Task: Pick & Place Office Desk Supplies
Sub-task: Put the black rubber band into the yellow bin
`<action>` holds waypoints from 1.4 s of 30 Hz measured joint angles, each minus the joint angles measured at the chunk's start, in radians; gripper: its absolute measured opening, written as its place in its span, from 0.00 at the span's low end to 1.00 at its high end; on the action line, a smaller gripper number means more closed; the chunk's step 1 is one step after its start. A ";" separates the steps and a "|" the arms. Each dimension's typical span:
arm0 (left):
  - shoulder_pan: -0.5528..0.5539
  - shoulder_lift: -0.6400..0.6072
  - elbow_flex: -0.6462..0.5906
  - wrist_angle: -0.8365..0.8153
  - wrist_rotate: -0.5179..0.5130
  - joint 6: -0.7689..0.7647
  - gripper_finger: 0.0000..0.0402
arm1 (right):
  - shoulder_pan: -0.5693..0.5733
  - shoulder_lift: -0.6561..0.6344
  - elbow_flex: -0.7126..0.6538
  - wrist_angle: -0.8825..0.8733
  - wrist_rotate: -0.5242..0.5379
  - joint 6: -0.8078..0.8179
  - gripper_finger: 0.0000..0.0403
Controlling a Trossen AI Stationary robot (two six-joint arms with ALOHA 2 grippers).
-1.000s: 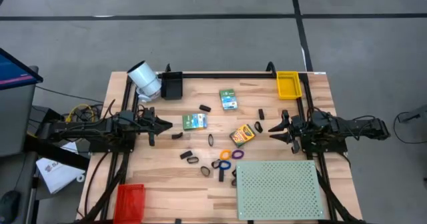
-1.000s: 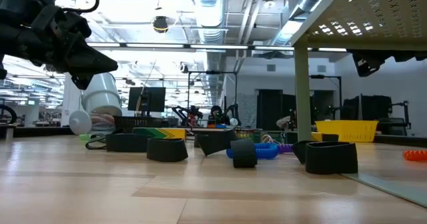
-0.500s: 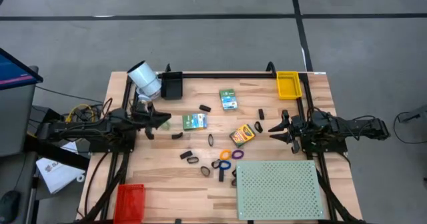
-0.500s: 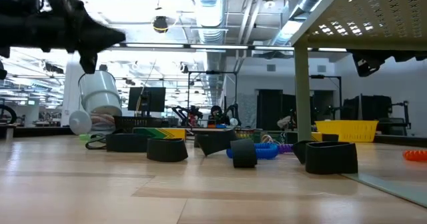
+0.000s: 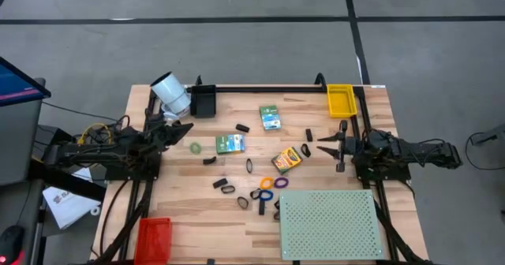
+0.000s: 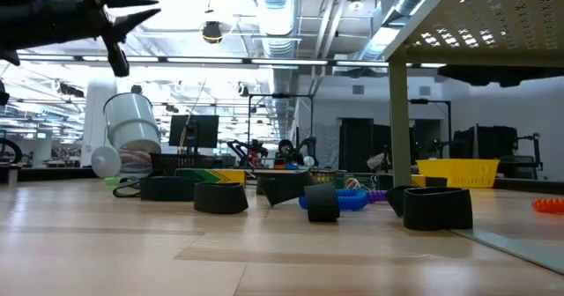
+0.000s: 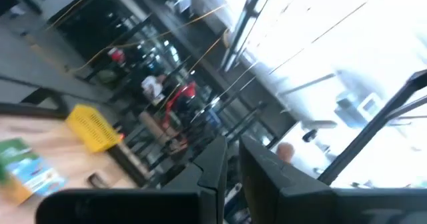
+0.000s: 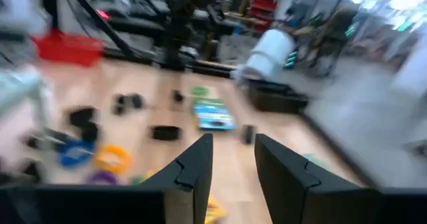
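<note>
The office supplies are lying scattered over the middle of the tabletop (image 5: 181, 210), none of them held. Going left to right: the left gripper (image 5: 180, 128) is hanging raised near the white cylinder (image 5: 170, 94), its fingers close together around nothing; just beside its tip a green ring (image 5: 195, 147) is lying flat on the wood. Next a green box (image 5: 230, 143) is sitting, then a second green box (image 5: 271, 117) farther back, a crayon box (image 5: 286, 160), and a cluster of black clips (image 5: 226, 188) and coloured rings (image 5: 267, 184) nearer the front, by the perforated board (image 5: 329, 224). The right gripper (image 5: 336, 147) is turning beside the crayon box, fingers spread and empty.

The risks, as I judge them: the thin ring is lying flush, so a descending gripper is likely to pinch only wood or flick it away. The left arm is working close to the tilted cylinder and could knock it. In the crowded cluster, closing on one clip could drag its neighbours along.
</note>
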 joint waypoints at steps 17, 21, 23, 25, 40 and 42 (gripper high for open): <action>0.000 0.093 0.000 0.009 0.000 -0.076 0.09 | -0.060 0.000 -0.003 0.029 -0.017 -0.496 0.27; 0.000 0.122 0.000 0.009 0.006 -0.076 0.09 | -0.043 0.001 -0.003 0.137 -0.107 -0.145 0.27; 0.000 0.133 0.000 0.009 0.014 -0.080 0.09 | -0.032 0.003 -0.003 0.217 -0.104 0.100 0.27; 0.000 0.142 0.000 0.009 0.020 -0.080 0.09 | -0.024 0.002 -0.002 0.330 -0.096 0.391 0.27; 0.000 0.152 0.000 0.099 0.106 -0.121 0.09 | -0.024 0.002 0.000 0.623 0.242 1.086 0.27; 0.000 0.153 0.000 0.099 0.130 -0.121 0.09 | -0.024 0.001 0.000 0.633 0.242 1.087 0.27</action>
